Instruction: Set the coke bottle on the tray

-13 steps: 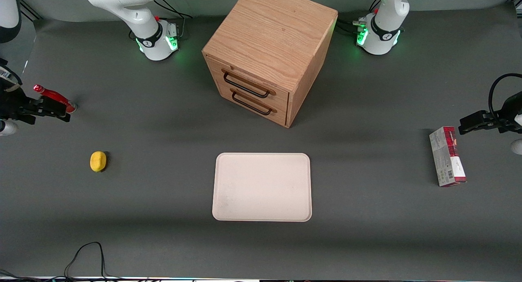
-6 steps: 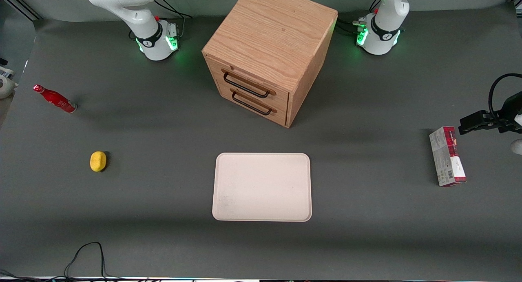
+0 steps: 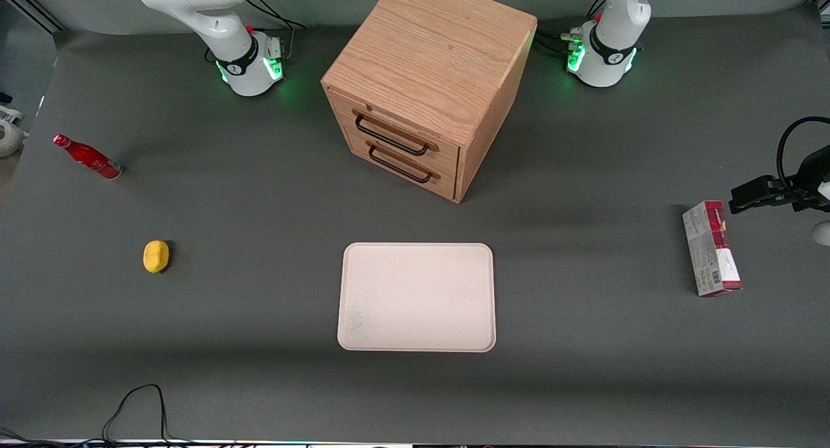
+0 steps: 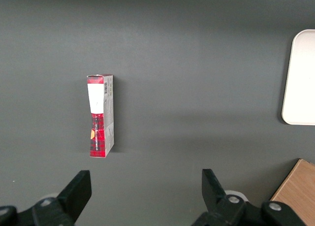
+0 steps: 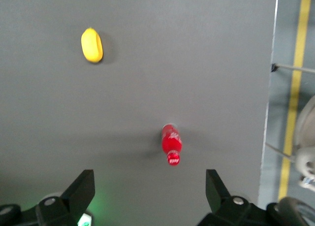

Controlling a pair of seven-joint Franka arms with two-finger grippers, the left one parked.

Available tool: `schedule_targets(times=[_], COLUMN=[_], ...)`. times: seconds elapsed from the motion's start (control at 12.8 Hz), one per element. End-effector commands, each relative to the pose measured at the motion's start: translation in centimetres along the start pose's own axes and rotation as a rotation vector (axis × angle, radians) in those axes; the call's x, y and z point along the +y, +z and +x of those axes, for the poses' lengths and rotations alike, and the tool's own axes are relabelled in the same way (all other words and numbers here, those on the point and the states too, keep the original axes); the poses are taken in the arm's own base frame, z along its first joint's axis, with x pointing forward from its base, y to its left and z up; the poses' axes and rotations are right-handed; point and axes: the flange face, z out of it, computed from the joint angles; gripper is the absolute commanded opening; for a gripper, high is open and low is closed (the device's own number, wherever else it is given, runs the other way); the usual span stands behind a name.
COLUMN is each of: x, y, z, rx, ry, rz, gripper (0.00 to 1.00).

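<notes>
The coke bottle, slim and all red with a red cap, stands on the dark table at the working arm's end; it also shows in the right wrist view. The pale cream tray lies flat in front of the wooden cabinet, nearer the front camera, with nothing on it; its edge shows in the left wrist view. My right gripper hangs high above the bottle, open wide and empty, and apart from it. In the front view the gripper is out of frame.
A yellow lemon lies nearer the front camera than the bottle, also in the right wrist view. A wooden two-drawer cabinet stands mid-table. A red-and-grey carton lies toward the parked arm's end. The table edge runs close to the bottle.
One second ago my gripper was at the bottle in the front view. It has since moved away out of that view. The bottle has stayed where it was.
</notes>
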Motion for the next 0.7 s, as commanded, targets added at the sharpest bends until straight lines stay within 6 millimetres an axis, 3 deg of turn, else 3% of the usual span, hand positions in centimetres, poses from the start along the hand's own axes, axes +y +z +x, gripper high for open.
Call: schedule_targets(times=[0.0,0.16,0.31,0.55,0.63], x=[-0.1,0.5,1.0,1.0,0.9], y=[0.7,1.8,2.8,3.7,5.1], z=[-5.5,-8.6,-10.0,-8.7,-8.2], rx=[0.056,0.058,0.048,0.020,0.008], ry=[-0.043,-0.046,-0.044,-0.054,-0.055], rz=[0.019,0.027,0.032,-0.018,-0.017], gripper=[1.00,1.00,1.00,1.00,1.00])
